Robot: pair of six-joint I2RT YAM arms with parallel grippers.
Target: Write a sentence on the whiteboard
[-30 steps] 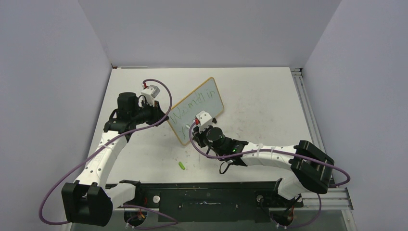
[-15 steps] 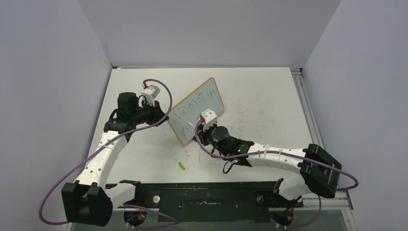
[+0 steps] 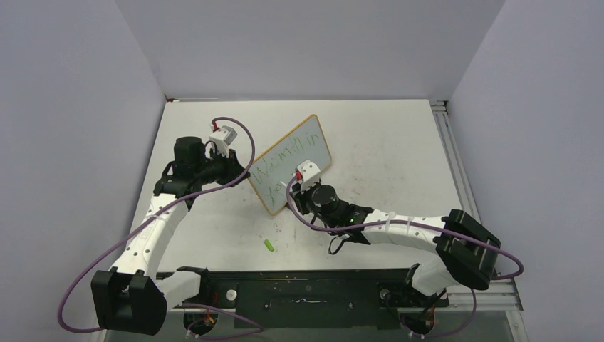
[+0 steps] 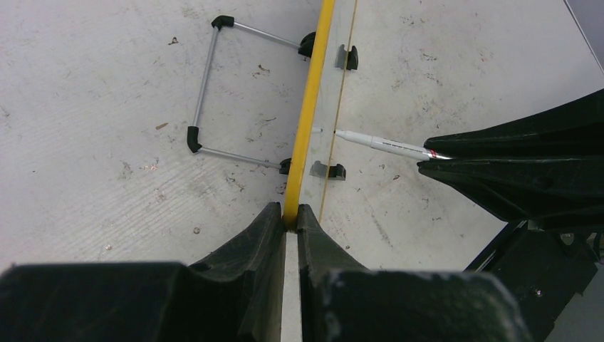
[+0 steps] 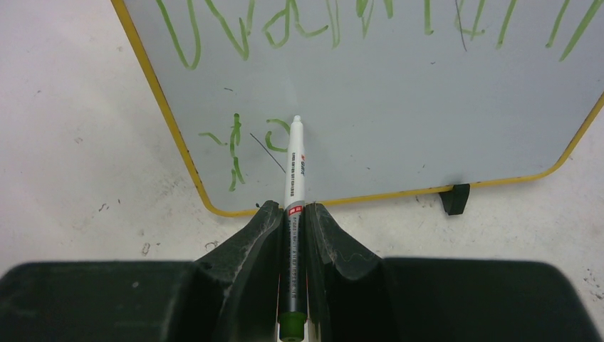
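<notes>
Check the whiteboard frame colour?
Yellow. The frame of the whiteboard shows best in the right wrist view, down the left side and along the bottom edge.

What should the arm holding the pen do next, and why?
Probably draw the next stroke, moving rightward: the white marker pen, gripped in the right fingers, has its tip at the small yellow-framed whiteboard, whose second line of green handwriting is barely begun. The left fingers clamp the frame, steadying it.

Your whiteboard (image 3: 310,142) stands upright, yellow-framed with rounded corners, set diagonally. Your green sentence (image 3: 285,157) runs along the top line; the second line shows only a few strokes at its left.
</notes>
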